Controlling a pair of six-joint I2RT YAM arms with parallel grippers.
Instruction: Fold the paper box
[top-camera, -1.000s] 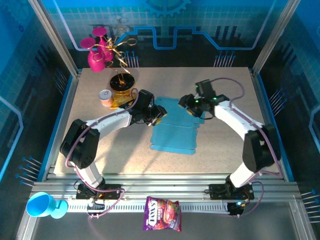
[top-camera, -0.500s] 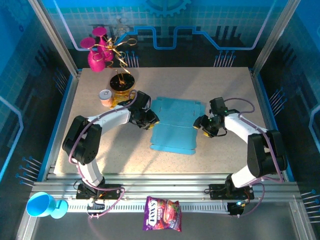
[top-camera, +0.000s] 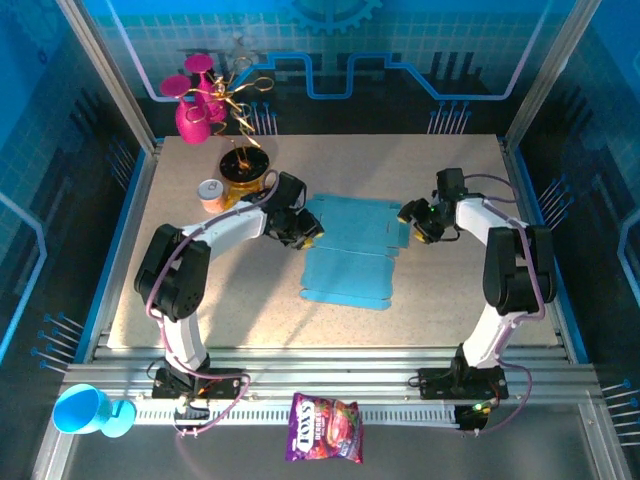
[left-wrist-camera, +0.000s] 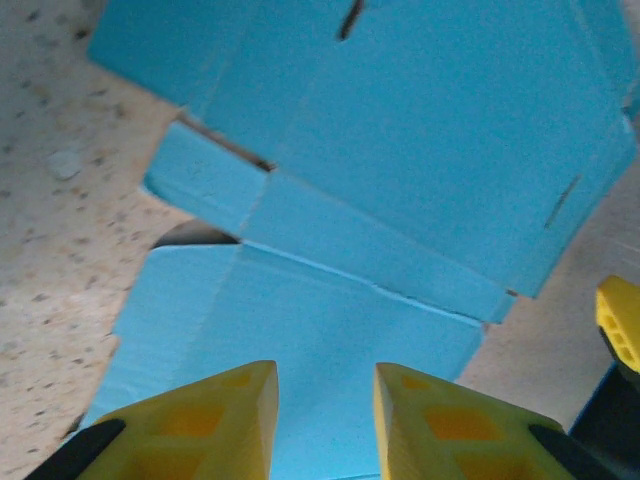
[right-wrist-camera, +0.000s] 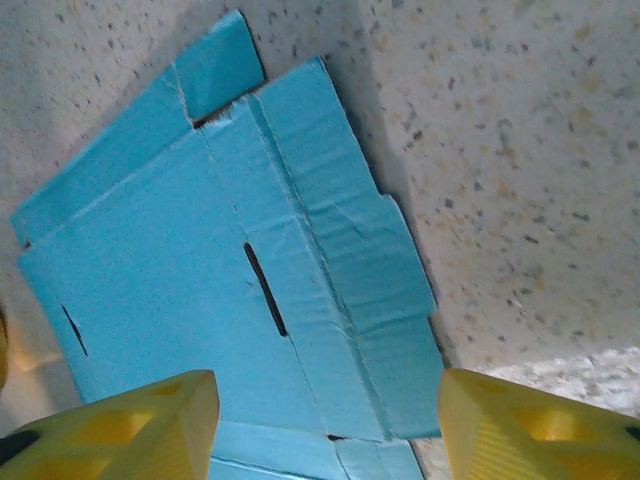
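The paper box (top-camera: 350, 255) lies flat and unfolded in the middle of the table, a light-blue sheet with creases, slots and side flaps. My left gripper (top-camera: 305, 232) hovers at its left edge. In the left wrist view the paper box (left-wrist-camera: 400, 150) spreads out beyond the left gripper (left-wrist-camera: 325, 420), whose yellow fingers stand a small gap apart with nothing pinched between them. My right gripper (top-camera: 412, 222) is at the sheet's right edge. In the right wrist view the right gripper (right-wrist-camera: 330, 430) is wide open above the creased right flap of the paper box (right-wrist-camera: 340, 260).
A dark vase with gold curls (top-camera: 243, 170), a small can (top-camera: 211, 195) and pink vases (top-camera: 195, 105) stand at the back left, close to the left arm. A blue cup (top-camera: 85, 410) and a snack bag (top-camera: 325, 428) lie off the table, in front of the rails.
My right gripper swung off the sheet's back right corner, out to the right, then back to its right edge. The left gripper narrowed slightly and stayed at the left edge.
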